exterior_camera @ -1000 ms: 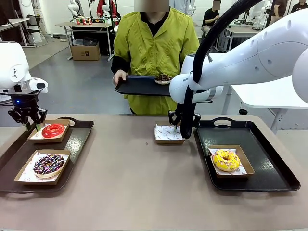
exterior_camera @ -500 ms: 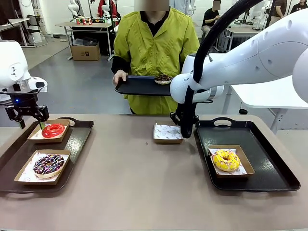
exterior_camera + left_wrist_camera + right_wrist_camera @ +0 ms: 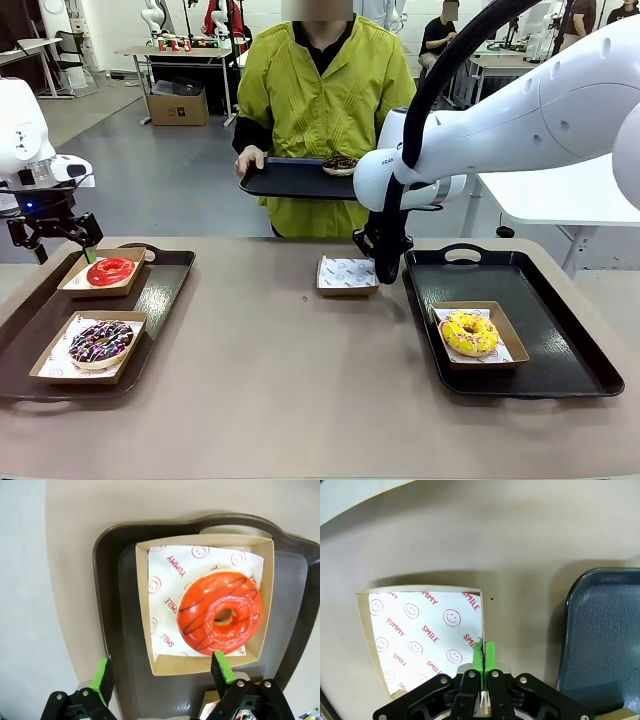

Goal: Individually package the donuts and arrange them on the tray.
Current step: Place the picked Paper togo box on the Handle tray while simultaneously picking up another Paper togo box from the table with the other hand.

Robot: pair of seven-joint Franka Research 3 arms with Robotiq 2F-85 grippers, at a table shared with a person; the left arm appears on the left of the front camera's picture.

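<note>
Two trays sit on the counter [image 3: 280, 400]. Left tray [image 3: 160, 290], lower left of front frame: red donut [image 3: 110, 270] in a paper-lined box [image 3: 78, 286] at the far end, sprinkled chocolate donut [image 3: 100, 341] boxed nearer the camera. Right tray [image 3: 560, 350], lower right: yellow donut [image 3: 469, 332] in its box. Person at centre top holds a third tray [image 3: 290, 180] carrying a dark donut [image 3: 340, 162].

Left hand [image 3: 55, 235], far left, jaws wide, hovers above the red donut's box; wrist view shows green pads [image 3: 104, 680] apart, nothing between them.

Right hand [image 3: 383, 270], centre, pads pinched together on the right wall of the empty lined box [image 3: 347, 276], beside the right tray's left rim.
</note>
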